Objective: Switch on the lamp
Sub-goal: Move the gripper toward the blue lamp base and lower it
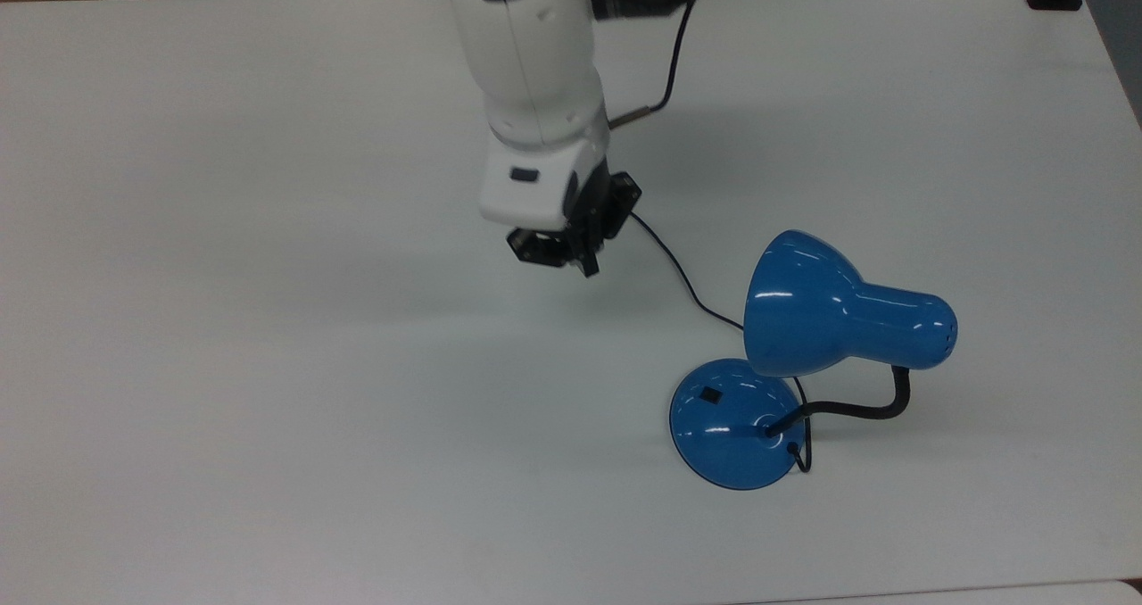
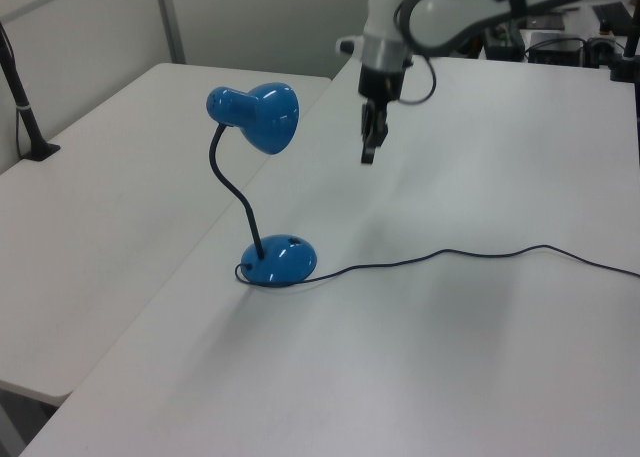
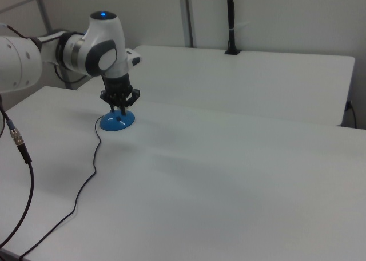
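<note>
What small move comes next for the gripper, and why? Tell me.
Probably carry the gripper toward the top view's lower right and down over the lamp base: the black switch sits there, and the gripper hangs in the air well short of it.

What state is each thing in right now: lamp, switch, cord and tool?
lamp: unlit, standing upright on the table, untouched.
switch: on the lamp's base, not yet pressed.
cord: lying slack across the table.
tool: in the air, apart from the lamp, holding nothing.
</note>
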`<state>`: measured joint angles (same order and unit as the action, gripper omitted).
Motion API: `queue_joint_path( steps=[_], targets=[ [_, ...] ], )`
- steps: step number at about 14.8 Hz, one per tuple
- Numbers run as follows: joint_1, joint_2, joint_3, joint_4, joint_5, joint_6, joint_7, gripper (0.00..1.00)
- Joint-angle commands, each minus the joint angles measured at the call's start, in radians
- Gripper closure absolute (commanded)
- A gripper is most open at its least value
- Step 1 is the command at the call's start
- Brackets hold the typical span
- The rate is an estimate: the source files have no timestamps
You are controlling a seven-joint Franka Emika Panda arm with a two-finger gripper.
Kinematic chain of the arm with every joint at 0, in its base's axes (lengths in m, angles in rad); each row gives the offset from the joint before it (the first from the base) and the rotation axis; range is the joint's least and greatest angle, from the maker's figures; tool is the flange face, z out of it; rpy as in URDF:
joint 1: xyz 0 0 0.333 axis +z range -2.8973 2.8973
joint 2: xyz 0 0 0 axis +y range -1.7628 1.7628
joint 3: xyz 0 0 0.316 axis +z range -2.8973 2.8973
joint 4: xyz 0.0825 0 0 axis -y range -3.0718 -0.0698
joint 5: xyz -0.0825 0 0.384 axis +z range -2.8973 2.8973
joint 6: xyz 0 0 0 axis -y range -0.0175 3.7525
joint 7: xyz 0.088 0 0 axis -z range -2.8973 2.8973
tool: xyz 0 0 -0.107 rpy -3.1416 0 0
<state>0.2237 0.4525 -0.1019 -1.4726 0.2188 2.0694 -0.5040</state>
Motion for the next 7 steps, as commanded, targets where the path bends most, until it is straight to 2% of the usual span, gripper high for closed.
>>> queue_joint_path(
  steps=[1,3,7],
  targets=[
    [0.045,0.072,-0.012,0.003,0.042,0.136,-0.085,1.0],
    [0.094,0.123,-0.012,0.005,0.045,0.263,-0.084,1.0],
    [0.12,0.201,-0.01,0.084,0.047,0.297,-0.082,1.0]
  ],
)
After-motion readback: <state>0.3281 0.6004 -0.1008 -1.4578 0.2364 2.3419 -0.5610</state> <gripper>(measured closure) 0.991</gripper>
